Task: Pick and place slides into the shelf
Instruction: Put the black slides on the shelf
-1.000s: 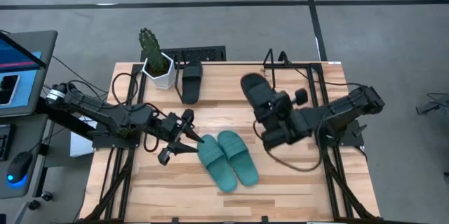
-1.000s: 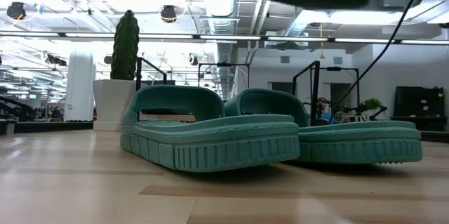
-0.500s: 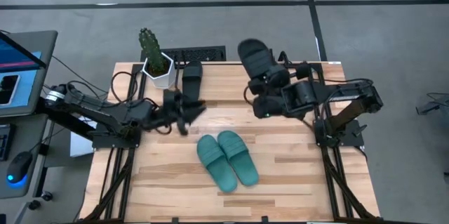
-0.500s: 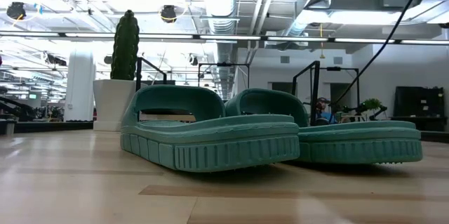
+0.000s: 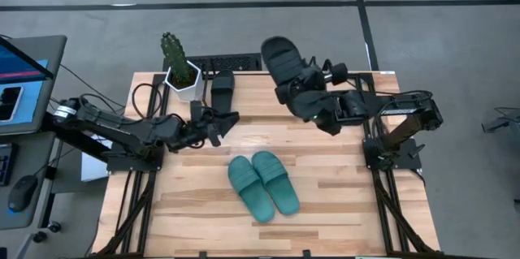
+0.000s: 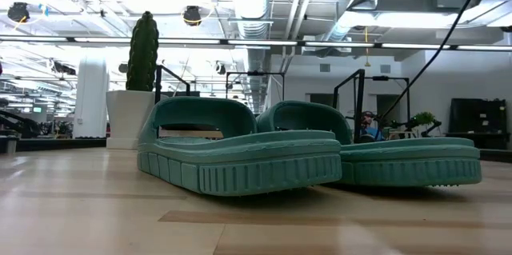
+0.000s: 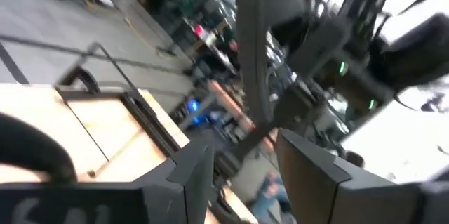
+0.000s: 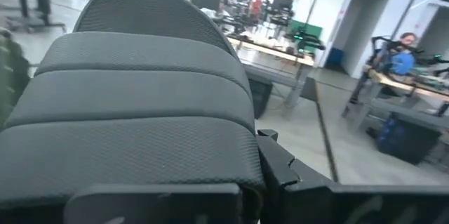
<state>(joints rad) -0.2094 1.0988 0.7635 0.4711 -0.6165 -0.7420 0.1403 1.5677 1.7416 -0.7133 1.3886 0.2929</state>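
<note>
- Two green slides [image 5: 262,183] lie side by side on the table [image 5: 341,198], right in front of me. In the low view they fill the middle [image 6: 240,155], soles flat on the wood.
- I will use the green pair as my landmark.
- Behind the green pair and off to the left side is the left hand [image 5: 218,123]. Its two fingers [image 7: 189,175] are spread apart with nothing between them. It hangs above the table, just in front of a black slide.
- That black slide [image 5: 221,93] lies on the shelf behind the green pair, close to the back edge of the table.
- Just beside that black slide stands a cactus [image 5: 171,50] in a white pot [image 5: 186,83]. In the low view the cactus [image 6: 143,51] shows behind the green pair.
- Behind the green pair and off to the right side is the right hand [image 5: 313,101]. It is pinching the other black slide [image 5: 282,58] and holds it up in the air over the back edge of the table. In the right wrist view this slide [image 8: 140,104] fills most of the picture.
- The shelf [image 5: 230,62] sits farthest from the green pair, at the back edge of the table. I can only see part of it.
</note>
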